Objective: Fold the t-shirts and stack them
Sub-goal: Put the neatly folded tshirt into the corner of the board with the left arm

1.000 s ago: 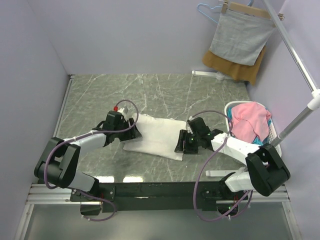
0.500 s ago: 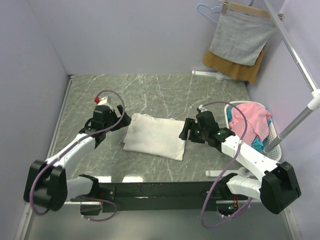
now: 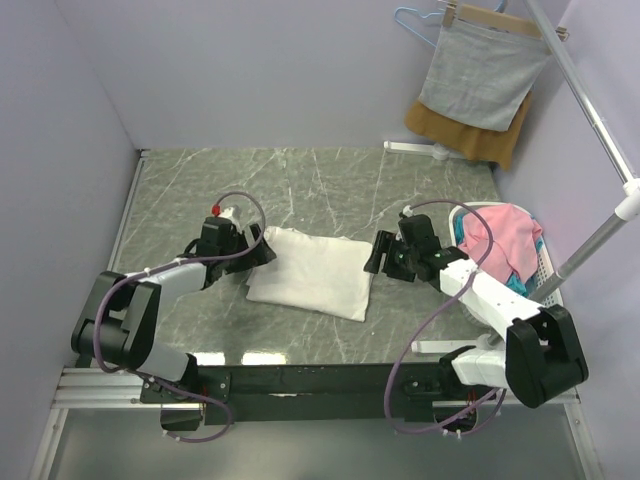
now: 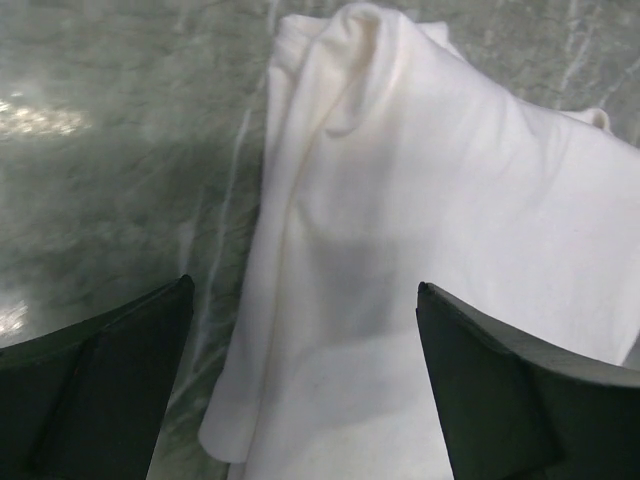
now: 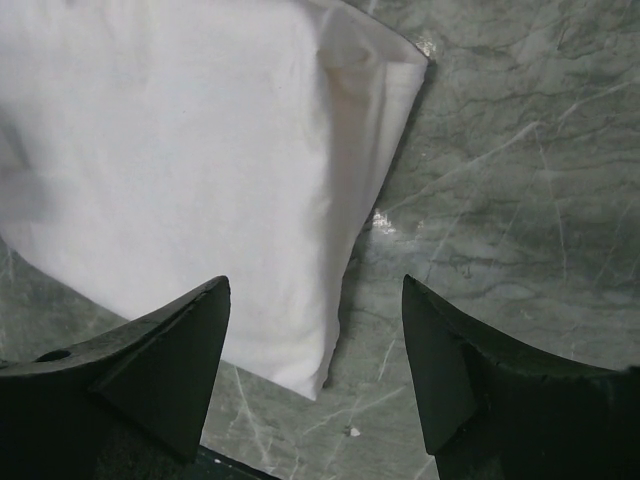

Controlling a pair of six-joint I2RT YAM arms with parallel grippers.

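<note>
from my overhead feed, the left hand sits at the 9 o'clock edge of the t-shirt, by its far corner. its fingers are spread wide and pinch nothing. on the left wrist feed the left hand frames the t-shirt's rumpled folded edge, with the green marble tabletop off to 9 o'clock. i can't tell whether the fingertips touch the cloth.

the t-shirt lies folded into a rectangle at the middle of the tabletop, plain white side up.

the right hand is at the t-shirt's 3 o'clock edge, fingers parted and holding nothing. on its wrist feed the right hand brackets the t-shirt's side edge, the corner up at 1 o'clock.

at 3 o'clock on the tabletop a white basket holds a pink cloth. up at 1 o'clock a grey cloth hangs in front of a mustard-brown cloth.
</note>
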